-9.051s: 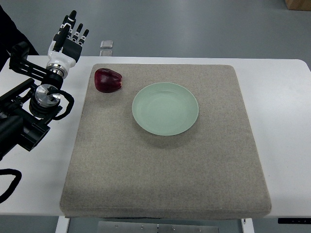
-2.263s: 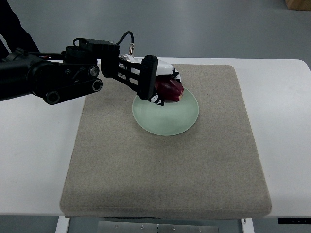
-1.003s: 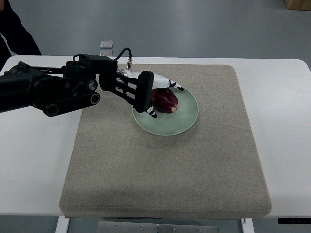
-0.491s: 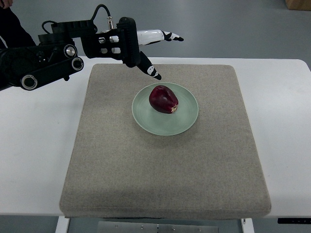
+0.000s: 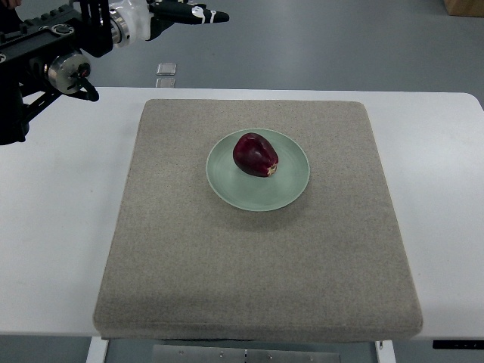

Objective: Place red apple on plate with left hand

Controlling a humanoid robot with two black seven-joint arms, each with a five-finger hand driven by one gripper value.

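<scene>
One apple (image 5: 255, 154), dark red, lies on the plate (image 5: 291, 189), a little toward the plate's far-left part, with bare green rim showing all round it. The plate sits on the grey mat (image 5: 257, 265), nearer the mat's far edge than its near edge, and the mat covers the middle of the white counter (image 5: 60, 249). The left hand (image 5: 181, 13) is high above the counter's far-left corner, well apart from plate and fruit; its fingers (image 5: 212, 15) point out straight toward the right, spread enough to show that it holds nothing. No right arm shows.

Judged from this layout, the placing itself is done and the step in hand is the retreat. To do it well, the hand should travel up and away over the counter's far-left corner, not low across the mat, so that nothing brushes the plate's rim. The apple rests on its side and looks irregular, so it may rock if the plate is nudged. A small grey item (image 5: 166, 69) lies beyond the counter's far edge; what it is cannot be told.
</scene>
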